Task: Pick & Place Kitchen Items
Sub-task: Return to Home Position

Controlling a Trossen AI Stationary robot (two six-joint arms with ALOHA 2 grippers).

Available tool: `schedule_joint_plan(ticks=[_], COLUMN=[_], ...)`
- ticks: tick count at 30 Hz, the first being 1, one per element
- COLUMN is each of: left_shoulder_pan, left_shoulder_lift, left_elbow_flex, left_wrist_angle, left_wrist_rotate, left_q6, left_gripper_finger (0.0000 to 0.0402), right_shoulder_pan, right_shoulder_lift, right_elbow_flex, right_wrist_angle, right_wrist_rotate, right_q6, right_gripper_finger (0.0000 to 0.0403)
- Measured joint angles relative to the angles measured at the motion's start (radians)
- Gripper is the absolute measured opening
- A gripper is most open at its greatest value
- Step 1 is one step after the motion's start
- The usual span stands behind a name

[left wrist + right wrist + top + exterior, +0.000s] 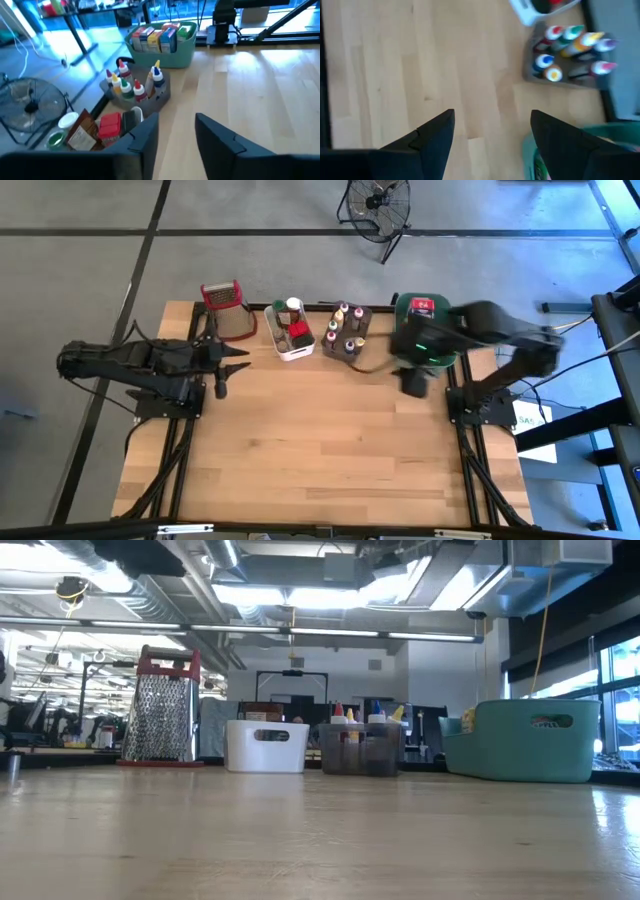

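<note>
I am seeing the small squeeze bottles with many-coloured caps (pixel 135 86) standing upright together in the dark see-through plastic tub (pixel 362 755), in the row of containers along the far edge of the pale wooden table (pixel 320 450). Just beside that tub, the white plastic tub (pixel 266 747) is holding a red seasoning can (pixel 299 332) and a couple of round-lidded jars. On the other side, the teal-green plastic tub (pixel 165 59) is carrying a line of small colourful food boxes (pixel 159 39) standing on end. A metal box grater with a red top (pixel 160 710) is standing upright at the end of the row, beyond the white tub.

The right gripper (pixel 492 114) is hovering over bare wood just in front of the green tub, its fingers spread apart and gripping nothing, with the arm reaching across that tub. The left gripper (pixel 176 117) is hanging near the grater, facing the white tub, its fingers likewise parted and empty.
</note>
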Motion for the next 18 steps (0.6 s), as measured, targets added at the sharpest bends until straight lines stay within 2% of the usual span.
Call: schedule_joint_plan(ticks=[4, 7, 11, 18], left_shoulder_pan=[0.0, 0.0, 0.0, 0.0], left_shoulder_lift=[-0.044, -0.082, -0.133, -0.189], left_elbow_flex=[-0.075, -0.132, -0.211, -0.301], left_wrist_angle=[0.09, 0.153, 0.22, 0.312], left_wrist_rotate=[0.002, 0.013, 0.019, 0.062], left_q6=[0.028, 0.028, 0.004, -0.048], left_gripper_finger=[0.0086, 0.0053, 0.0008, 0.0002], right_shoulder_pan=[0.15, 0.259, 0.346, 0.359], right_shoulder_lift=[-0.19, -0.356, -0.582, -0.895], right_elbow_flex=[-0.138, -0.311, -0.603, -1.072], right_wrist_angle=[0.033, 0.123, 0.338, 0.736], right_wrist_rotate=[0.186, 0.279, 0.297, 0.297], right_q6=[0.139, 0.217, 0.245, 0.16], right_gripper_finger=[0.0255, 0.024, 0.0211, 0.0139])
